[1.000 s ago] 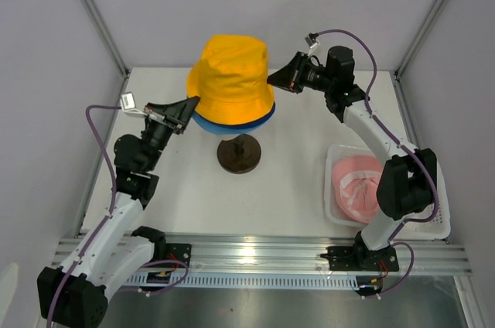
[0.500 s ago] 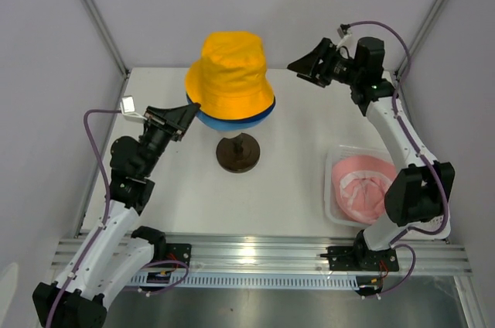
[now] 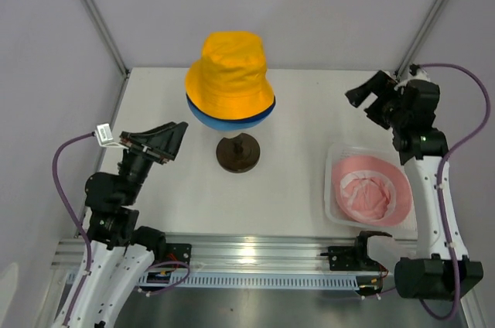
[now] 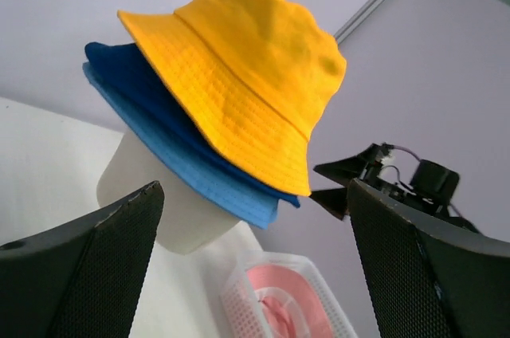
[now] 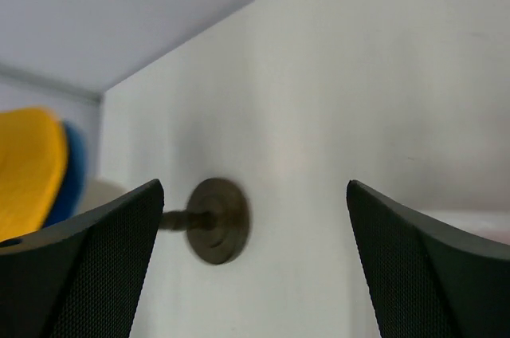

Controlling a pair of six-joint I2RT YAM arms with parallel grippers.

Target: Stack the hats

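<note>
Yellow hat [image 3: 230, 73] tops navy hat [image 4: 119, 67] and light blue hat [image 4: 199, 170] on mannequin head [image 4: 159, 202]; pink hat [image 3: 370, 193] lies in basket [image 3: 332, 181]. Left gripper [image 3: 178, 141] and right gripper [image 3: 357, 104]: jaws wide, empty, clear of hats

No legible text, labels, brands or numbers in any view

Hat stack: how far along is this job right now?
Done: yellow fabric bucket hat over the dark navy hat and light blue hat on the cream mannequin head. In hand: nothing; left gripper and right gripper are open, clear of the stack. Left: the pink fabric hat lies in the white mesh basket.
</note>
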